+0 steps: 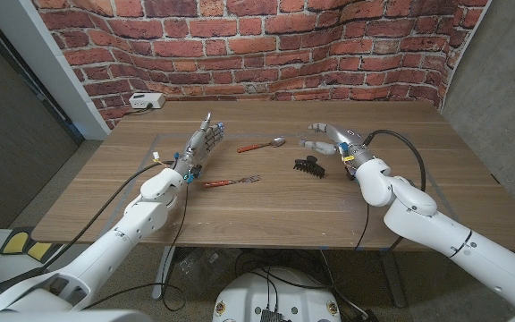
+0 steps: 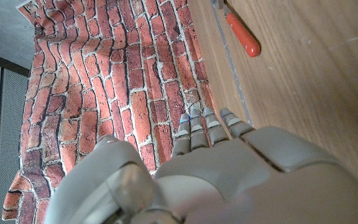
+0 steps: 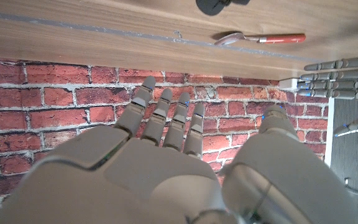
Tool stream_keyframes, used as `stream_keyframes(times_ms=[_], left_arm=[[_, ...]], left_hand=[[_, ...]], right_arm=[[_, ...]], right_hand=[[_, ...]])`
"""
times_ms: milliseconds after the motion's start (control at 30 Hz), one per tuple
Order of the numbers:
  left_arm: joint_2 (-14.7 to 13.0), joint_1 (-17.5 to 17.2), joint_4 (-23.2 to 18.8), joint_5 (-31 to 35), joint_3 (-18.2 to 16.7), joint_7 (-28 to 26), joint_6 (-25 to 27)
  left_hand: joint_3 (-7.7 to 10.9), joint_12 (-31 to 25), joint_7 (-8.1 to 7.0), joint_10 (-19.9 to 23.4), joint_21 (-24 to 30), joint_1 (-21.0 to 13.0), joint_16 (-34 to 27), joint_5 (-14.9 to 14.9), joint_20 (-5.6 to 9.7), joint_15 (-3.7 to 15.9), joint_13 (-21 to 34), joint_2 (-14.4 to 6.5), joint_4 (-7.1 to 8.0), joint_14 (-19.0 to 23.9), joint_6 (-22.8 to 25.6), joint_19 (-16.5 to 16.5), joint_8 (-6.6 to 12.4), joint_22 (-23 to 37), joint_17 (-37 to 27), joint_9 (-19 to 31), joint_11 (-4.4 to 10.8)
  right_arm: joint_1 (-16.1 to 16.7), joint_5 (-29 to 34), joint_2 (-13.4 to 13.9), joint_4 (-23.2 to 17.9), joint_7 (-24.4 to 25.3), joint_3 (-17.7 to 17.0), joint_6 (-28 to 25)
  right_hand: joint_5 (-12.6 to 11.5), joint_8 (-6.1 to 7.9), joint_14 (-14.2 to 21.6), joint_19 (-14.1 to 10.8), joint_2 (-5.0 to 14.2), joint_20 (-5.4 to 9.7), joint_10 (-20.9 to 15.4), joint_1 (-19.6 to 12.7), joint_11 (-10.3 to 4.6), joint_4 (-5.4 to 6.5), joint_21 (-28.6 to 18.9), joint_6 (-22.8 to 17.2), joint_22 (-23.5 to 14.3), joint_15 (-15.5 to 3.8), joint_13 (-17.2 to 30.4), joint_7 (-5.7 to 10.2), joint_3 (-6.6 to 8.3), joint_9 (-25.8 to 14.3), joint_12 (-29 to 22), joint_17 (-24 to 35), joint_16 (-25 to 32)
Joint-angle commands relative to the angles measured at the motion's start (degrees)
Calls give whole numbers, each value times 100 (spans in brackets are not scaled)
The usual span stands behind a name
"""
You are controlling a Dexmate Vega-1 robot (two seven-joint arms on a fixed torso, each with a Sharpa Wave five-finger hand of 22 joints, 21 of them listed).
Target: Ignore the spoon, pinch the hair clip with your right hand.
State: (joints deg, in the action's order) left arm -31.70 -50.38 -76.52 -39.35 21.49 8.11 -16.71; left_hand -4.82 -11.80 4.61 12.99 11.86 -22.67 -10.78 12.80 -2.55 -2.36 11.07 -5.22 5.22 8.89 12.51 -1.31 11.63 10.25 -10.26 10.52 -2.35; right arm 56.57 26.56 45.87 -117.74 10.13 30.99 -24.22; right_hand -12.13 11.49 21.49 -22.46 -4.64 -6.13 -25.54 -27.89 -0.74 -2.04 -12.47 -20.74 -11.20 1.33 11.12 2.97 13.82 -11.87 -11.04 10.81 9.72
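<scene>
The black hair clip (image 1: 309,165) lies on the wooden table (image 1: 266,210) just right of the middle. The right hand (image 1: 329,140) hovers a little beyond and to the right of it, fingers spread toward the left, holding nothing and apart from the clip. In the right wrist view the hair clip (image 3: 219,5) shows past the right hand's fingers (image 3: 166,121). The red-handled spoon (image 1: 262,145) lies left of the right hand, and the spoon (image 3: 260,39) is also in the right wrist view. The left hand (image 1: 199,143) stands with straight fingers, empty, left of the spoon.
A red-handled fork (image 1: 231,182) lies near the left forearm. A white box (image 1: 147,101) sits at the table's far left corner by the brick wall (image 1: 266,45). A red utensil handle (image 2: 242,36) shows beyond the left hand (image 2: 229,168). The left hand's fingers (image 3: 344,74) appear in the right wrist view.
</scene>
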Motion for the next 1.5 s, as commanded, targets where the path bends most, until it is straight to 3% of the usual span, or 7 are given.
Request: stream_keyframes(times_ms=[33, 333, 600, 1000, 1267, 1367, 1500], left_arm=[[-241, -338, -584, 123, -152, -386, -5], [-242, -468, -687, 185, -222, -513, -191], [-302, -513, -793, 206, -255, -531, -209], [-231, -340, -579, 229, -180, -362, -275], [-148, -223, -381, 174, -154, -230, -336], [-150, -199, -382, 197, -153, -280, -299], [-103, -142, -343, 190, -151, -326, -269]], left_hand=[[-16, -1, 5, 65, 18, 2, -12, -10, -31, 18, 7, 2, 5, 46, 35, -47, -12, 26, -23, 25, -2], [-27, -6, 10, 85, 58, -8, -22, -11, 68, 17, 7, 4, 1, 79, 15, -160, -21, 24, -23, 24, -6], [-34, -12, 21, 104, 58, -16, -23, -11, 90, 24, 7, 7, -3, 92, 18, -173, -20, 22, -22, 24, 7], [-44, -18, 16, 130, 60, -28, -23, -10, 106, 32, 6, 11, -9, 110, 28, -197, -17, 20, -21, 24, 4], [-50, -18, 15, 138, 57, -35, -23, -9, 111, 26, 6, 11, -12, 119, 42, -201, -12, 19, -21, 24, 15], [-55, -19, 21, 148, 71, -41, -23, -9, 162, 34, 5, 12, -15, 127, 54, -247, -9, 18, -20, 24, 17], [-63, -10, 64, 140, 91, -52, -20, -8, 257, 49, 3, 14, -20, 137, 44, -321, -15, 16, -19, 23, 3]], right_arm=[[169, -1059, -190, 275, 651, -483, 761], [128, -1785, -302, 764, 809, -660, 1636], [60, -2401, -461, 1085, 792, -780, 2109], [-88, -3517, -670, 1688, 419, -942, 2749], [-229, -4576, -981, 2274, -67, -1068, 3324], [-311, -4785, -1089, 2524, -202, -1052, 3551], [-458, -5177, -1228, 2929, -567, -1028, 3837]], right_hand=[[26, -7, -96, 47, 57, 13, 11, 126, 84, 67, 19, -12, -16, 58, 4, -104, -11, -6, -45, 18, 38], [70, -4, -140, -34, 156, 213, 24, 229, 256, 115, -19, -31, -13, 178, 3, -247, -13, 14, -77, 19, 68], [108, 85, -179, -49, 208, 232, 26, 316, 375, 147, -23, -271, -7, 149, 0, -305, -28, 18, -99, 14, 73], [152, -23, -200, 24, 295, 264, -78, 387, 320, 167, 9, -24, 0, 179, -4, -474, -23, 37, -155, 8, 75], [185, 41, -520, 301, 323, 248, 239, 549, 510, 201, 91, -214, 5, 291, -8, -322, -78, 59, -63, 5, 34], [189, 28, -502, 234, 327, 396, 216, 564, 516, 190, 57, -198, 8, 279, -8, -409, -84, 55, -87, -2, 59], [195, -104, -478, 179, 324, 559, 279, 620, 682, 176, 32, 178, 19, 219, -14, -613, -110, 63, -78, -11, 81]])
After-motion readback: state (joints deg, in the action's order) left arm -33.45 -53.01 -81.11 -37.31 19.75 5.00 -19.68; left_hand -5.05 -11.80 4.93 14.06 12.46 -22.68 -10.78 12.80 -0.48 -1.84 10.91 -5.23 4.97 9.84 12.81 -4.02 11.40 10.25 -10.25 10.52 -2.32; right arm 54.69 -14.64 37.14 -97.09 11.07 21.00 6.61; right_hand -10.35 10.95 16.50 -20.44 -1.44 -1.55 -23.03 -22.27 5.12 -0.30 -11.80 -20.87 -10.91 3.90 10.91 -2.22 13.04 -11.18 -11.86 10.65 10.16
